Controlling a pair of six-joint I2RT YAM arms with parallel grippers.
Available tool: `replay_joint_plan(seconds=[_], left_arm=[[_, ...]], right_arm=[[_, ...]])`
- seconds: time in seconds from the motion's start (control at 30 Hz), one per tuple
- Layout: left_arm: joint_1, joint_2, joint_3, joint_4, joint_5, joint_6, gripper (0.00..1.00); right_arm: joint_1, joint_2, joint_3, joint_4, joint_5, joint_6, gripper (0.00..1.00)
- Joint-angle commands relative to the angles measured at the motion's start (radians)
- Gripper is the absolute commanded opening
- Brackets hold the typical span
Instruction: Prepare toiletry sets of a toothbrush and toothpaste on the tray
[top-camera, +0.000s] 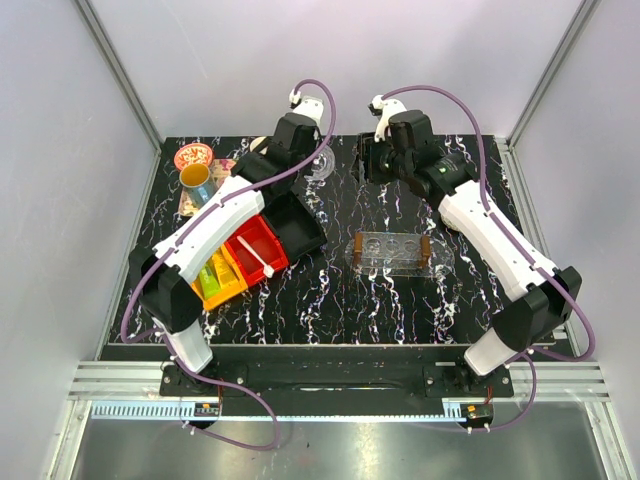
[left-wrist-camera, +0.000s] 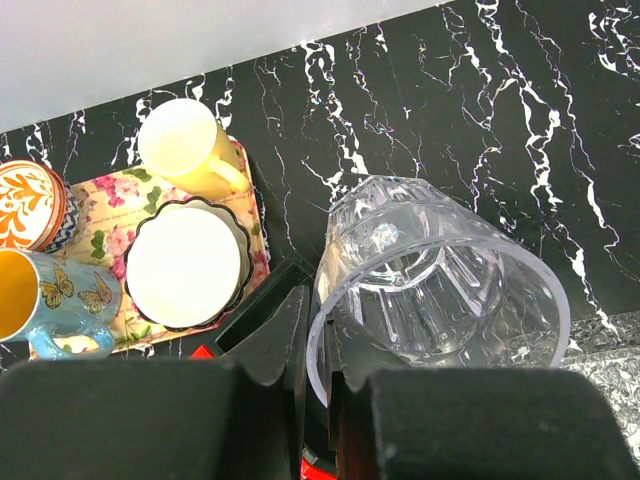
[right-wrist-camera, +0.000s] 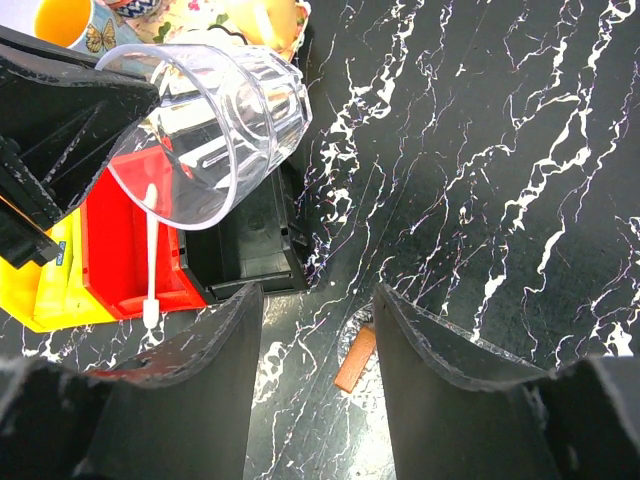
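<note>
Near-left by my base, yellow bin (top-camera: 222, 285) holds the toothpaste (top-camera: 212, 280): lime-green and orange tubes side by side. Red bin (top-camera: 262, 240) next to it has the toothbrush (top-camera: 255, 255), a slim white stick lying diagonally. Black bin (top-camera: 300, 230) sits beyond that. My right claw (right-wrist-camera: 320, 310) is spread, hanging over the marble by the rack (top-camera: 392, 250). My left claw (left-wrist-camera: 315, 375) pinches the rim of a clear fluted cup (left-wrist-camera: 440, 290), tilted, which sits in front of the toothbrush's top end in the right wrist view. Floral tray (left-wrist-camera: 100, 235) with cups is far left.
</note>
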Motion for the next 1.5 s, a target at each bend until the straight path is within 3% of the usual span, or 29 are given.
replay_joint_plan(seconds=[0.0,0.53,1.0,1.23,1.47], left_arm=[[-0.006,-0.065,0.018,0.086,-0.044,-0.049,0.00],[-0.044,-0.062,0.028,0.087,-0.076,-0.072,0.00],[-0.067,-0.080,-0.008,0.104,-0.083,-0.075,0.00],[-0.073,-0.106,-0.041,0.115,-0.069,-0.066,0.00],[-0.073,-0.126,-0.067,0.121,-0.037,-0.054,0.00]], right_arm=[[0.016,-0.003,0.049,0.046,0.029,0.015,0.54],[0.038,0.102,0.162,0.043,-0.022,0.076,0.52],[0.062,0.180,0.189,0.040,0.055,0.067,0.49],[0.066,0.205,0.205,0.037,0.082,0.066,0.37],[0.067,0.214,0.216,0.030,0.096,0.064,0.10]])
